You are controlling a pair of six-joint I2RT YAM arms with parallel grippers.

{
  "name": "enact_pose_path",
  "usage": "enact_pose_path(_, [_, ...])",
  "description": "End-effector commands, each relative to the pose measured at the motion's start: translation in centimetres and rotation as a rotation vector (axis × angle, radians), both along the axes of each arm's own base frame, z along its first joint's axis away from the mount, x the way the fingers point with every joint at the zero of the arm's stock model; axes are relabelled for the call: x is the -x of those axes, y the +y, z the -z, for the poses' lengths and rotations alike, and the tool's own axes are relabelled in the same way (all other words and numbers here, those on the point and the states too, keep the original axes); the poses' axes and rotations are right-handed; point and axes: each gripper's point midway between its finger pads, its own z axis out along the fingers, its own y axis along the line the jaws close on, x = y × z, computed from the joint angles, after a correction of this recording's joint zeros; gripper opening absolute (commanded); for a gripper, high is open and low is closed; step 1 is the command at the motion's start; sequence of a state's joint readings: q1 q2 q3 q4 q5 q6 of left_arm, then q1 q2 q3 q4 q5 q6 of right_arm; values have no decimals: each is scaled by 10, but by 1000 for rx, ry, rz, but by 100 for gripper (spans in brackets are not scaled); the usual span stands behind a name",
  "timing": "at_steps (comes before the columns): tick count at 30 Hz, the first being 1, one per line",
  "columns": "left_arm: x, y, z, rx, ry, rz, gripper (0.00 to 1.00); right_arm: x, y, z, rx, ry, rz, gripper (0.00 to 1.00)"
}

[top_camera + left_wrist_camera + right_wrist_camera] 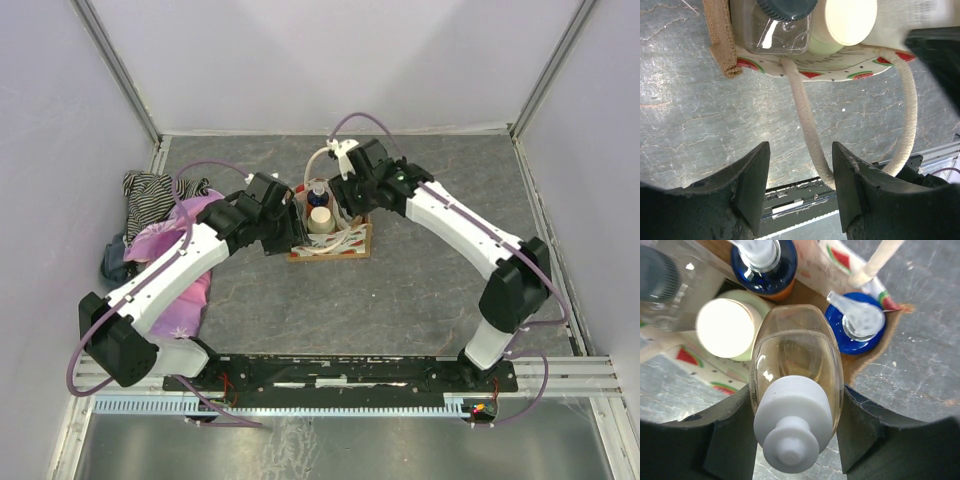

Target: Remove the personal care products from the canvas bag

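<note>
The canvas bag stands mid-table with a watermelon pattern along its lower edge. My right gripper is shut on a pale amber bottle with a white cap, held above the bag. Below it sit two orange bottles with blue pump tops, a cream-capped bottle and a clear dark-capped bottle. My left gripper is open beside the bag's left side; the cream rope handle runs between its fingers. The clear bottle shows above.
A striped cloth, a pink cloth and a dark blue cloth lie at the left. Enclosure walls surround the grey table. The arms' base rail runs along the near edge.
</note>
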State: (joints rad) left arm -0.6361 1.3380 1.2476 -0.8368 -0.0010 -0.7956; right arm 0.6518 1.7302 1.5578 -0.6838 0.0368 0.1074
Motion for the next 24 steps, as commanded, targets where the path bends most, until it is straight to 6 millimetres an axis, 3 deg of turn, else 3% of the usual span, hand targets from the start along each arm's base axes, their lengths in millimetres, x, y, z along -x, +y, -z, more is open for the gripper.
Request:
enact_pose_path(1, [2, 2, -4, 18, -10, -31, 60, -17, 2, -149, -203, -314, 36, 18])
enact_pose_path(4, [4, 5, -1, 10, -6, -40, 60, -15, -7, -187, -223, -370, 53, 18])
enact_pose_path(8, [7, 8, 2, 8, -4, -42, 60, -15, -34, -226, -230, -444, 108, 19])
enact_pose_path(10, [7, 8, 1, 8, -4, -41, 60, -16, -52, -237, -204, -462, 151, 19])
enact_pose_path(13, [7, 7, 2, 9, -2, -40, 60, -20, -78, -236, -157, -463, 211, 19])
enact_pose_path(18, [6, 3, 6, 17, 9, -32, 60, -32, -114, -201, -119, -407, 306, 19])
enact_pose_path(24, [6, 2, 8, 14, 15, -26, 60, -51, -151, -115, -76, -297, 412, 20])
